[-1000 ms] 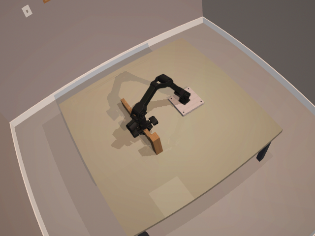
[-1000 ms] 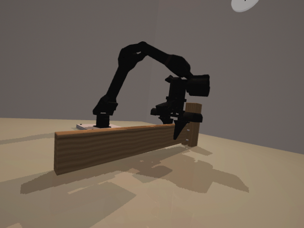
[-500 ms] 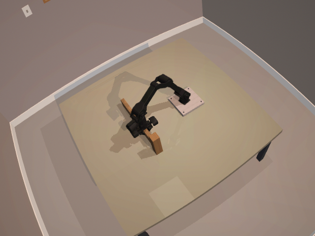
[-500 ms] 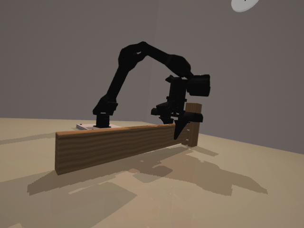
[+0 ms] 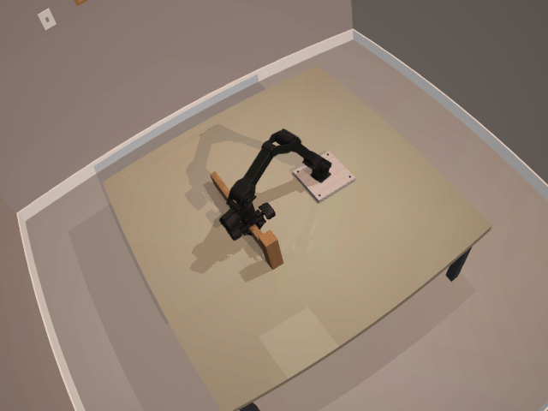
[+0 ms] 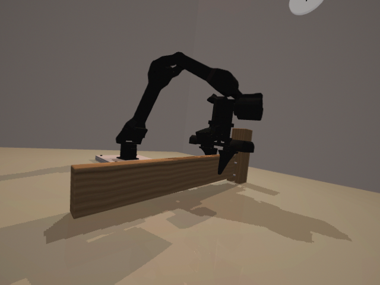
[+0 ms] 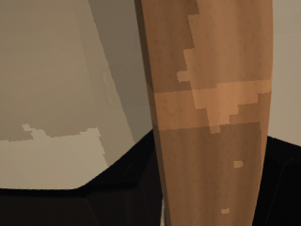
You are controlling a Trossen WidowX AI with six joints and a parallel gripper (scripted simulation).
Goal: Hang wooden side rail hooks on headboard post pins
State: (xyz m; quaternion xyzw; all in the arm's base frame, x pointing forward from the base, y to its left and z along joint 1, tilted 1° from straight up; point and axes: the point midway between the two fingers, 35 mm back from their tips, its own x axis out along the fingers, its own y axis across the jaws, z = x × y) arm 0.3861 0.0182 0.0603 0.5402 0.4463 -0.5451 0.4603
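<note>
The wooden side rail (image 5: 217, 179) (image 6: 138, 180) (image 7: 212, 108) stands on edge, its far end at or very near the table. Its other end is close against the headboard post (image 5: 275, 253) (image 6: 243, 167), which stands upright. Two small bright metal parts show in the exterior view where rail and post meet; whether the hooks sit on the pins inside the slot cannot be told. My gripper (image 5: 248, 223) (image 6: 215, 161) (image 7: 187, 131) points down and is shut on the rail near its post end, one finger on each side.
The arm's pale base plate (image 5: 327, 187) (image 6: 103, 158) lies on the table (image 5: 376, 247) (image 6: 306, 214), to one side of the rail. The arm arches over from it to the rail. The table's left edge runs beyond the rail in the top view.
</note>
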